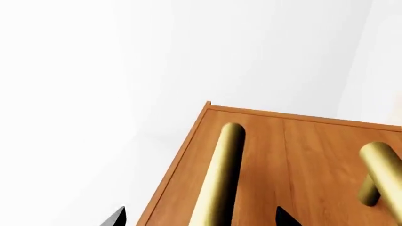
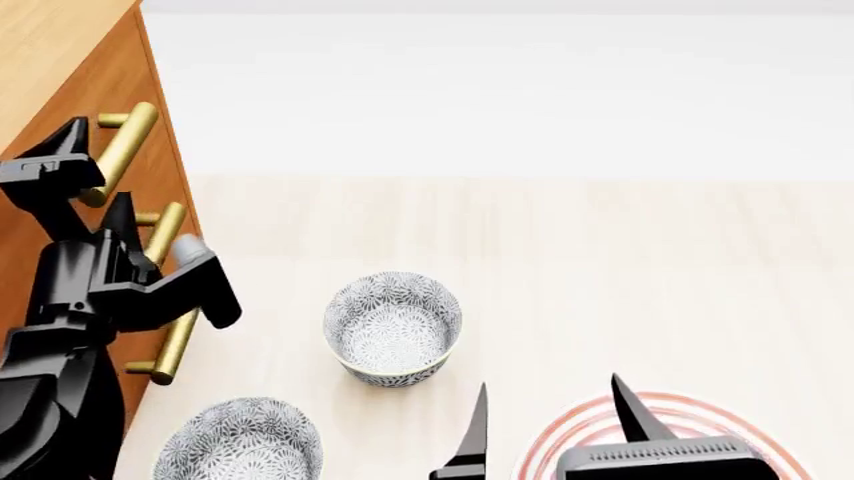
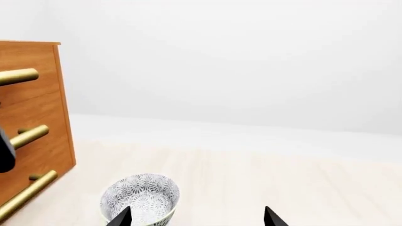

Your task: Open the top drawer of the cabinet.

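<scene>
From the left wrist camera I see the cabinet (image 1: pixel 283 160) close up, its orange-brown front filling the lower part of the frame. One brass handle (image 1: pixel 220 174) runs between the two dark tips of my left fingers (image 1: pixel 118 217), which stand spread on either side of it without touching. A second handle (image 1: pixel 380 172) shows at the edge of the frame. Which drawer each bar belongs to I cannot tell from this view alone.

From the head camera the cabinet (image 2: pixel 74 110) stands at the left, with the top drawer (image 2: pixel 100 105) shut flush. My left gripper (image 2: pixel 87 160) is up at the top handle (image 2: pixel 123 150), fingers apart around its near end (not clamped, as far as I can see). Two lower handles sit below it, partly behind the arm. On the pale surface (image 2: pixel 601 260) are a patterned bowl (image 2: pixel 392 328), a second bowl (image 2: pixel 240 440) nearer me, and a plate with red rings (image 2: pixel 541 445) under my right gripper (image 2: pixel 554 430), whose fingers are spread wide.

From the right wrist camera the cabinet (image 3: pixel 37 94) is at the side with three handles, the bowl (image 3: pixel 141 195) beside it, and the right fingers (image 3: pixel 271 217) open, holding nothing.
</scene>
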Robot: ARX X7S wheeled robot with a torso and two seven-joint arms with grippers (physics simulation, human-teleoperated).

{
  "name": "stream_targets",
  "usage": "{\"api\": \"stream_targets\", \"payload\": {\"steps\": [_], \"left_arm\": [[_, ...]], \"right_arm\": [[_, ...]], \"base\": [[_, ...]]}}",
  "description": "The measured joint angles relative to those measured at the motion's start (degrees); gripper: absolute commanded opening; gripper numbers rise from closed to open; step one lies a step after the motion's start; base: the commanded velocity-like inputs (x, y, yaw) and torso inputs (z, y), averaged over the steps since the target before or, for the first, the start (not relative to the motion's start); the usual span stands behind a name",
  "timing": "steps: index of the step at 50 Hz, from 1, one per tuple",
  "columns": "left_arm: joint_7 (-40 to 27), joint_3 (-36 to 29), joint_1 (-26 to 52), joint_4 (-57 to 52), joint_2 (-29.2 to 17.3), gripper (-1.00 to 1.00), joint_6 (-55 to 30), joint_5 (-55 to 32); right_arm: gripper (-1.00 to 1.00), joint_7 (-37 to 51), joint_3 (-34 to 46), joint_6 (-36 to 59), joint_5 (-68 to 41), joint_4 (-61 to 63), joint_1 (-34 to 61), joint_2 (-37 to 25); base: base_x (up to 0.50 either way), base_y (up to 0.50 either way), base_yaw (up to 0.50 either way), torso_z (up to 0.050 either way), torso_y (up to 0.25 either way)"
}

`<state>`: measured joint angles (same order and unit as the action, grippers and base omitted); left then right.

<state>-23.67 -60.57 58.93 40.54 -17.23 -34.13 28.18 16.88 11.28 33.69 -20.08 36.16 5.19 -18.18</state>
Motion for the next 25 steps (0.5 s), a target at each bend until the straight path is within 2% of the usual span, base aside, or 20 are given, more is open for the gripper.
{"api": "stream_targets", "payload": {"steps": [1, 25], "left_arm": [[0.0, 0.0, 0.0, 0.0, -0.1, -1.00, -0.1, 0.0], [1.6, -0.3, -0.5, -4.7, -2.0, -1.00, -2.9, -2.4]], "right_arm": [[1.00, 0.0, 0.0, -0.1, 0.0, 0.0, 0.0, 0.0], [1.00, 0.6, 0.5, -0.5, -0.3, -0.3, -0.2, -0.2]], "base": [[0.00, 0.00, 0.00, 0.000, 0.000], [0.00, 0.00, 0.00, 0.000, 0.000]]}}
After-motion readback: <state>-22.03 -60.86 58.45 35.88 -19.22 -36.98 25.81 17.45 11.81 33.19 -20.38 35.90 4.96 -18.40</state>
